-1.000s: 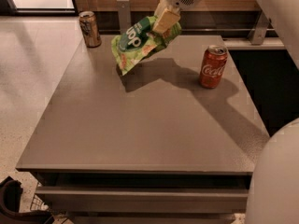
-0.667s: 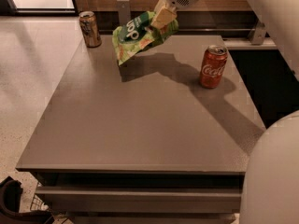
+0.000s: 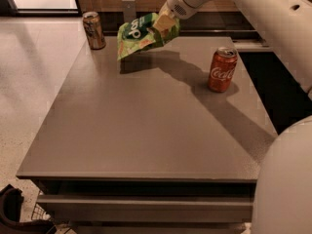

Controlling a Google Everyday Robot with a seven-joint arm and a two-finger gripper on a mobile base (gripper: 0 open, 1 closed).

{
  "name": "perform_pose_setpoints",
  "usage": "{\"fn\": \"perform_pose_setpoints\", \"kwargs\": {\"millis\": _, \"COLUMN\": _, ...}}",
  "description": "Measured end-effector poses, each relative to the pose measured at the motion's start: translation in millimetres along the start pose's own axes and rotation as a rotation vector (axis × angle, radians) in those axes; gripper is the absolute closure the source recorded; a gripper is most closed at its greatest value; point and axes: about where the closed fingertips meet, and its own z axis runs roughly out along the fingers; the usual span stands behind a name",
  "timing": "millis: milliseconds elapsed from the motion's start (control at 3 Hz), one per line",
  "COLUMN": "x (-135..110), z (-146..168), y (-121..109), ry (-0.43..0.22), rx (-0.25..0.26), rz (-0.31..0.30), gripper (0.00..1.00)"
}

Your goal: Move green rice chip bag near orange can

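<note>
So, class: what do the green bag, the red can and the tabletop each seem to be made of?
Green rice chip bag, held above the table in the claw: thin printed plastic film, probably; it crinkles and glints. Red Coca-Cola can: painted metal, likely aluminium, with a bare silvery rim. Tabletop: smooth matte grey, perhaps laminate; cannot tell for sure.

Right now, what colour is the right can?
Red can, white lettering, camera view; gripper holds the green bag above the table.

White "Coca-Cola" script down the red cola can (image 3: 222, 71). White letters, seemingly "op", in the dark oval on the green rice chip bag (image 3: 144, 35), pinched aloft by the gripper (image 3: 163, 24). Nothing legible on the orange can (image 3: 93, 30).
</note>
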Motion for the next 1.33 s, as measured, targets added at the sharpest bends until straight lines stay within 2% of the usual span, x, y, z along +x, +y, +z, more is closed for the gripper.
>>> {"fn": "perform_pose_setpoints", "kwargs": {"millis": 333, "x": 3, "z": 21, "y": 1, "ry": -0.027, "rx": 0.036, "rz": 0.058, "gripper": 1.00}}
{"fn": "perform_pose_setpoints", "kwargs": {"millis": 667, "x": 5, "z": 34, "y": 0, "ry": -0.053, "rx": 0.058, "rz": 0.090, "gripper": 1.00}}
{"fn": "perform_pose_setpoints", "kwargs": {"millis": 1000, "x": 4, "z": 36, "y": 1, "ry": -0.056, "rx": 0.057, "rz": 0.090, "gripper": 0.84}}
{"fn": "perform_pose_setpoints", "kwargs": {"millis": 1333, "x": 4, "z": 39, "y": 2, "ry": -0.055, "rx": 0.053, "rz": 0.090, "gripper": 0.61}}
